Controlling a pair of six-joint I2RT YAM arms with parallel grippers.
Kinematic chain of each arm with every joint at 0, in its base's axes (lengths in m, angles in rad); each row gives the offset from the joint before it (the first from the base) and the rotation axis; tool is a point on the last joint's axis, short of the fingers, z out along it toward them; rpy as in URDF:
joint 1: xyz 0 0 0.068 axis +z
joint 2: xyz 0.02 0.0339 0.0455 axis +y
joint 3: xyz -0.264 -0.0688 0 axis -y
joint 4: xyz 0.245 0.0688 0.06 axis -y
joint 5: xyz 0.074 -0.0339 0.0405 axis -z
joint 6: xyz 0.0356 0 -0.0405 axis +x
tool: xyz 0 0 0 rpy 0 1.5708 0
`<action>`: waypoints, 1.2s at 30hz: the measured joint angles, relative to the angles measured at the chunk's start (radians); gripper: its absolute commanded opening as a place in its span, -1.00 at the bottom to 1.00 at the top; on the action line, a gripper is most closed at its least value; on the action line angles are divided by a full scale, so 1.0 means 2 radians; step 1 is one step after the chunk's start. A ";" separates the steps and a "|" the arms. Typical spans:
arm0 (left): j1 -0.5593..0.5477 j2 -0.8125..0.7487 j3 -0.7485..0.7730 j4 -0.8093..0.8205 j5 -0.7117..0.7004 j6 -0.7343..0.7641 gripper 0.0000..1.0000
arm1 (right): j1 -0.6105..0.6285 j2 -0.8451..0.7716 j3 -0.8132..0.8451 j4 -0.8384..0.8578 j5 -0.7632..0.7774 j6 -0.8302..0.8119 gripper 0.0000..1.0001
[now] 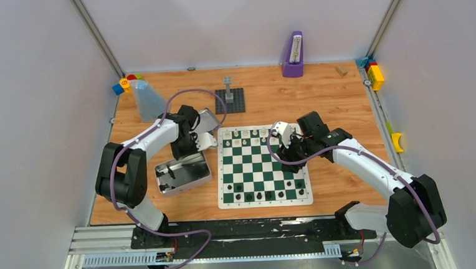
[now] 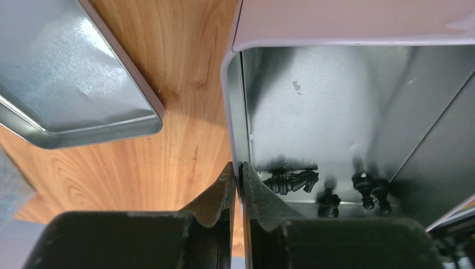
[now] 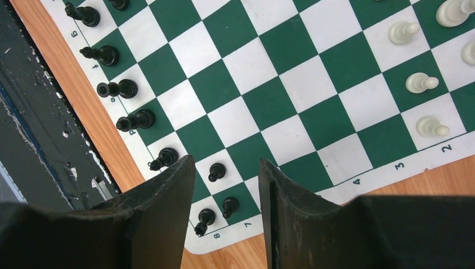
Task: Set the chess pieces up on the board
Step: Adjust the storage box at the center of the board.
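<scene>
**Board** — green-and-white checked mat, laid flat at the middle of the worktop, between the two arms.

**Chess pieces**, on the board:
- Cream-white pieces are ranged on the two far ranks. They are partly hidden by the right arm in the top view, so no full count can be made.
- Black pieces are stood along the near edge rank.
- The rank in front of that is occupied by only a few pawns; half of its squares are bare.

**Chess pieces, not yet placed:** loose black pieces are seen lying at the bottom of the tin, just left of the board. Its lid is set apart beside it.

**Progress:** judged well past half. The white side appears set and the black back rank largely set, while half of the black pawns are outstanding.

**Left claw** — clenched on the thin wall of the tin, one finger inside and one outside. No piece is held.

**Right claw** — parted and empty, hung over the board's black corner.
</scene>
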 measured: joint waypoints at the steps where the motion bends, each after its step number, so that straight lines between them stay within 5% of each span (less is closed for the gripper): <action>1: 0.000 0.000 -0.002 0.001 -0.004 0.017 -0.72 | 0.000 0.001 0.000 0.000 0.000 0.000 -0.07; 6: -0.004 -0.001 -0.011 0.010 -0.024 0.087 -0.69 | 0.000 0.011 0.000 0.000 0.001 0.000 -0.07; 15: -0.021 -0.002 -0.006 0.030 -0.028 0.130 0.02 | 0.000 0.016 0.000 0.000 0.003 0.000 -0.07; 24: 0.022 -0.091 -0.005 0.050 0.006 0.025 0.54 | 0.000 0.016 0.000 0.000 0.004 0.000 -0.07; 30: 0.043 -0.181 -0.023 0.030 0.027 -0.070 0.55 | 0.000 0.016 0.000 0.000 0.004 0.000 -0.07; 36: 0.046 -0.190 -0.061 -0.010 0.034 -0.131 0.55 | 0.000 0.016 0.000 0.000 0.004 0.000 -0.07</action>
